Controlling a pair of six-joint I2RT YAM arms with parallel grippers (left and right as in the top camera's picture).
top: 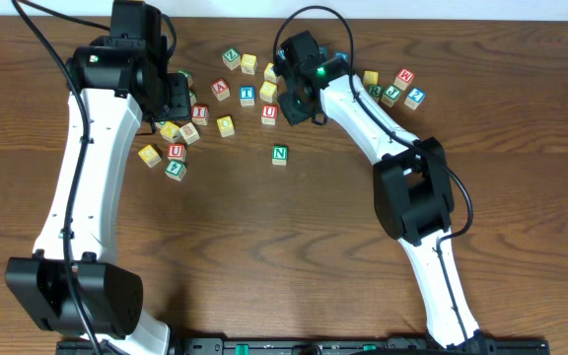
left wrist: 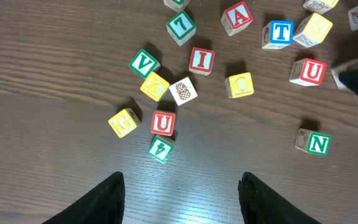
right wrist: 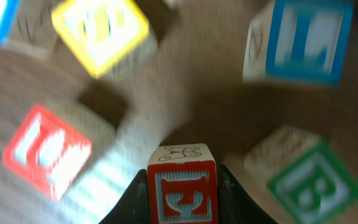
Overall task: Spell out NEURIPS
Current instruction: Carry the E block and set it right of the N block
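The dark, wood-grained tabletop (top: 264,247) carries scattered square-edged wooden cubes (top: 225,125). The left end effector (left wrist: 182,190) hangs spread, gripping nothing. The right end effector (right wrist: 183,200) pinches the red-bordered E cube (right wrist: 181,180), whose letter reads upright in the wrist view; the cube has no long axis. The green N cube (top: 280,154) lies alone, apart from the rest.

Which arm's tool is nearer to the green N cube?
Right. In the overhead view the right tool hangs just up-picture of the green N cube; the left tool is well off toward the picture's left.
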